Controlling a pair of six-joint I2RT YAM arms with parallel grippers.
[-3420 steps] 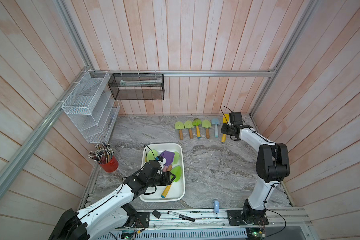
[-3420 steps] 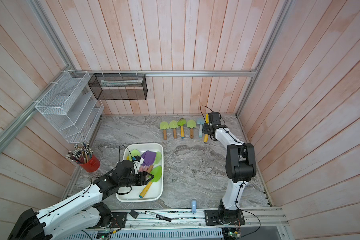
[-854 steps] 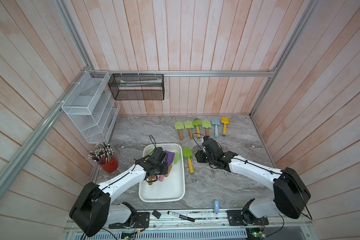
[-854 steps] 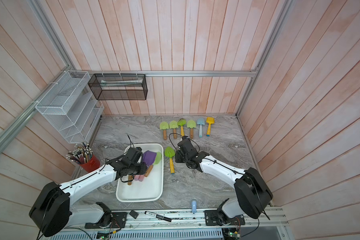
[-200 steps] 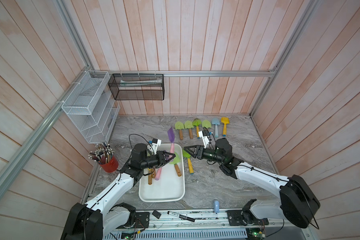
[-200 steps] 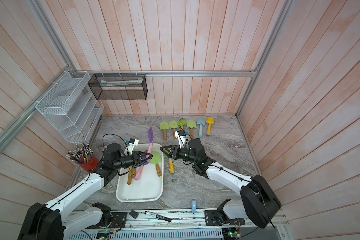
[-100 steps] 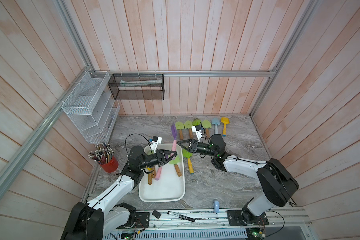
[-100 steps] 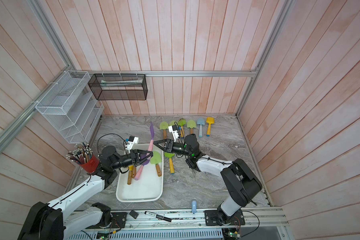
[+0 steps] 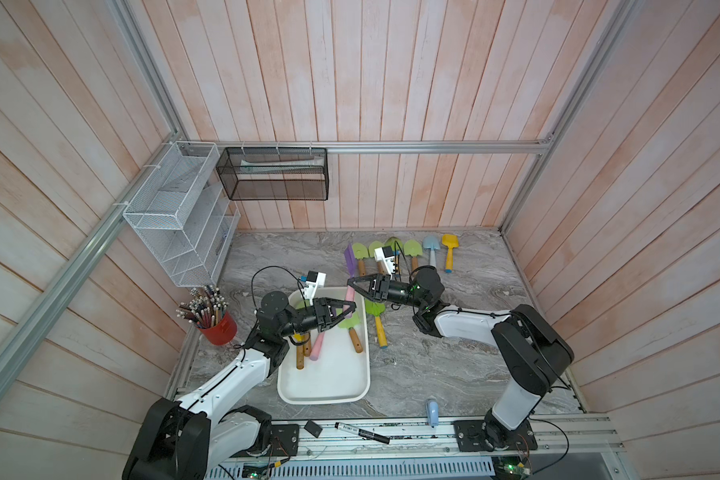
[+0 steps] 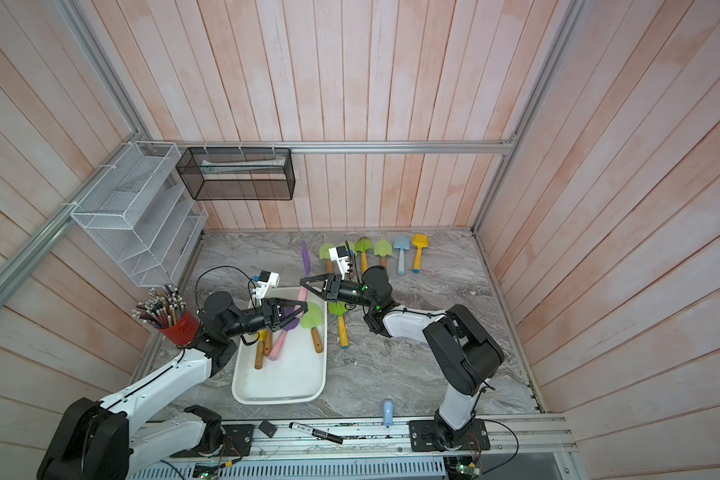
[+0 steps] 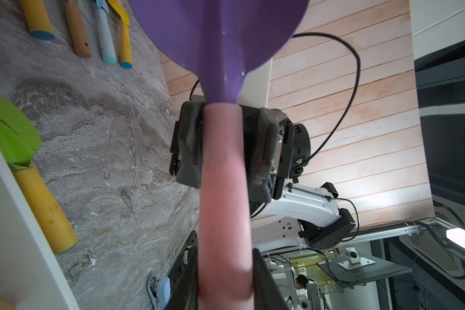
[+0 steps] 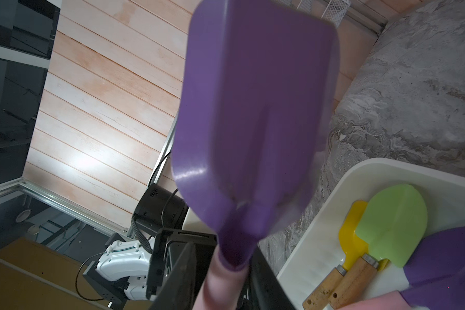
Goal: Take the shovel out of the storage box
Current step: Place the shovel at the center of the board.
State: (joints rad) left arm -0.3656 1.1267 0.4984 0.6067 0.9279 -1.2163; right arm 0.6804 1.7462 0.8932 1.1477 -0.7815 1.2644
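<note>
Above the far rim of the shallow white plastic storage box (image 9: pixel 329 378) | left gripper (image 11: pixel 224 257) squeezes the pink handle of the purple plastic shovel (image 11: pixel 226 40) | right gripper (image 11: pixel 223 145) is still closing around it nearer the blade, likely to take it over | shovel hangs in the air, lifted out.

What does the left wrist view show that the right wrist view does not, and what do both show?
Left wrist only: the right gripper seen head-on, still closing around the purple shovel, and a yellow-handled shovel on the table. Right wrist only: wooden-handled shovels inside the box. Both: the purple shovel and the plank wall.
</note>
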